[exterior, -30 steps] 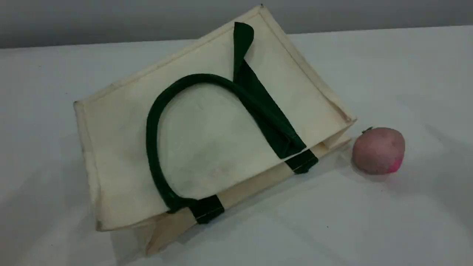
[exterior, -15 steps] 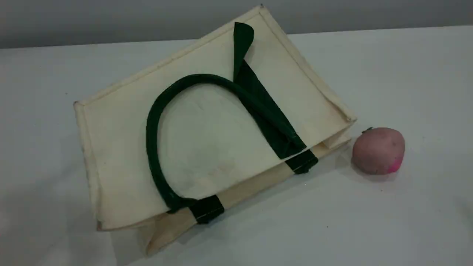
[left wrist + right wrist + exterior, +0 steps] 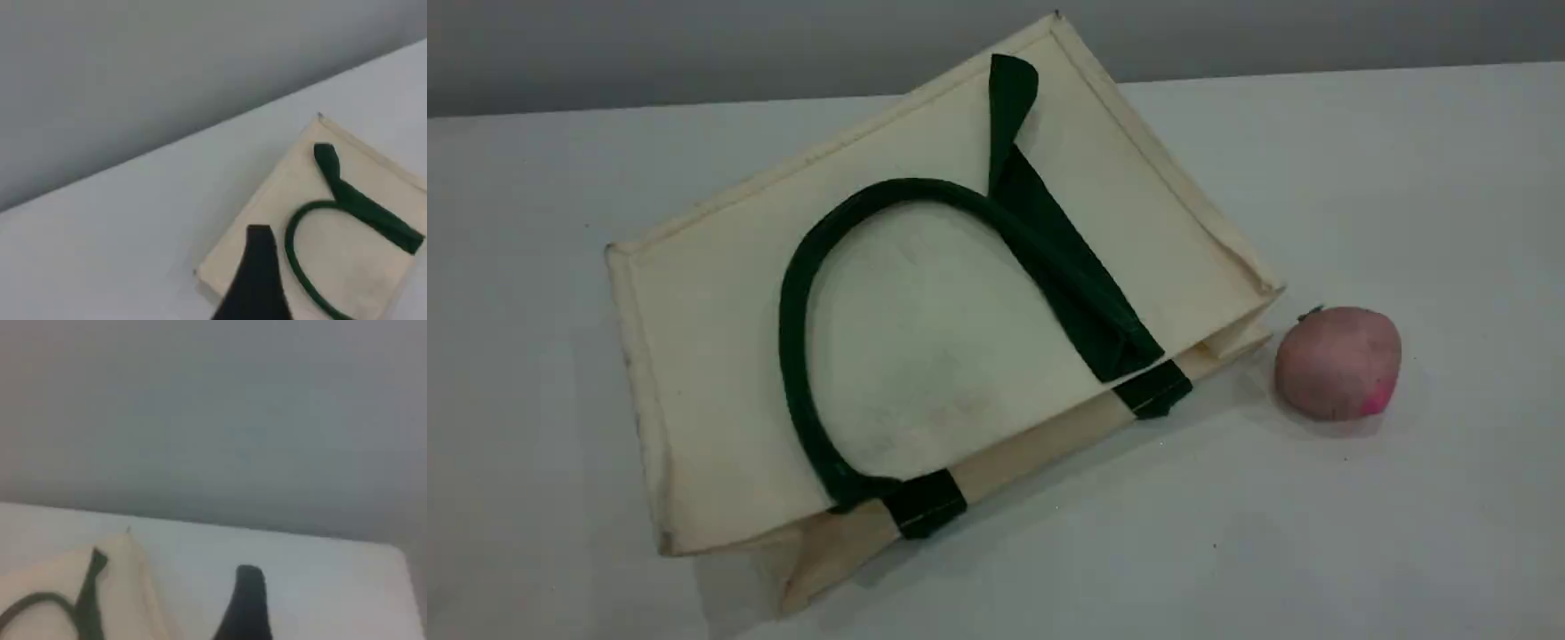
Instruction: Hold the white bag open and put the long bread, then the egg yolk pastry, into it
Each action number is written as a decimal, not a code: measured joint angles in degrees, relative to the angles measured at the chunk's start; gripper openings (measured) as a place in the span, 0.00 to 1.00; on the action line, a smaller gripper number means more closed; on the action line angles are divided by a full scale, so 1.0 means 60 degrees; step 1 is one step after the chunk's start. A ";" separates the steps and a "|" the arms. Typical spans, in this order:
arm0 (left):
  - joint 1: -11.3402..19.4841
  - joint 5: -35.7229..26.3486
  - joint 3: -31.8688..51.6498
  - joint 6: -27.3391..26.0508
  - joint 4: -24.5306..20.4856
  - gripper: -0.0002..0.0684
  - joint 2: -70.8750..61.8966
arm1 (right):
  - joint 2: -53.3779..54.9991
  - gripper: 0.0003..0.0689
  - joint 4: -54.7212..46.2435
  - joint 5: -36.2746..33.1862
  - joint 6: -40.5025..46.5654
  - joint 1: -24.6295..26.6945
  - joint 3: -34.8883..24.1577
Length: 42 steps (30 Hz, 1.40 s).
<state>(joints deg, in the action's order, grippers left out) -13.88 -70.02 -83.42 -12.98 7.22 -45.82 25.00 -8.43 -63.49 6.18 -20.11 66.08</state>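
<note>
currently on the white table (image 3: 1405, 533), listed left to right:

- left gripper (image 3: 257, 267): one. a single dark fingertip shows at the bottom of the left wrist view, high over the table and overlapping the left edge of the bag. jaws apart, nothing between them.
- white bag (image 3: 925, 356): one. cream canvas tote lying flat on its side across the left and middle of the table, turned at a slant, one corner pointing to the far edge. its mouth runs along the near right edge and is nearly flat, with a small gap at the right corner.
- green handle loop (image 3: 791, 302): one. rounded strap lying in an arch on the upper face of the bag.
- flat green strap (image 3: 1067, 276): one. wider band crossing the right end of the loop, its far tip folded over near the top corner.
- green tabs: two, both on the near edge of the bag, a left tab (image 3: 925, 502) and a right tab (image 3: 1156, 388).
- pink peach-like fruit (image 3: 1338, 360): one. on the table near the right corner of the bag, not touching it.
- right gripper (image 3: 248, 603): one. a single dark fingertip in a blurred right wrist view, over bare table to the right of the bag. jaws apart, empty.
</note>
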 joint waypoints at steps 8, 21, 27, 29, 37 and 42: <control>0.0000 0.0010 0.2389 0.0000 0.0000 0.83 0.2441 | -0.1291 0.84 0.1484 -0.0710 -0.1102 0.0000 -0.0031; 0.0000 0.0008 0.5452 0.0224 0.0059 0.83 0.5681 | -0.3171 0.82 0.2161 -0.0960 -0.1278 0.0000 -0.2668; 0.0000 0.0008 0.6530 0.0364 0.0256 0.83 0.6740 | -0.3776 0.82 0.2508 -0.0211 -0.1875 0.0000 -0.4304; 0.0000 0.0008 0.6907 0.0364 0.0354 0.83 0.6915 | -0.3861 0.82 0.2572 0.0090 -0.2027 0.0000 -0.4764; 0.0000 0.0704 0.8433 0.0364 0.0370 0.83 0.6919 | -0.3861 0.82 0.2678 0.0683 -0.2413 0.0000 -0.6006; 0.0000 0.1251 0.8954 0.0364 0.0324 0.83 0.6919 | -0.3861 0.82 0.2688 0.0347 -0.2413 0.0000 -0.6008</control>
<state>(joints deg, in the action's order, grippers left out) -13.88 -62.52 -29.69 -10.80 9.16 -4.31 1.84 7.70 -61.41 -8.30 -20.11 30.03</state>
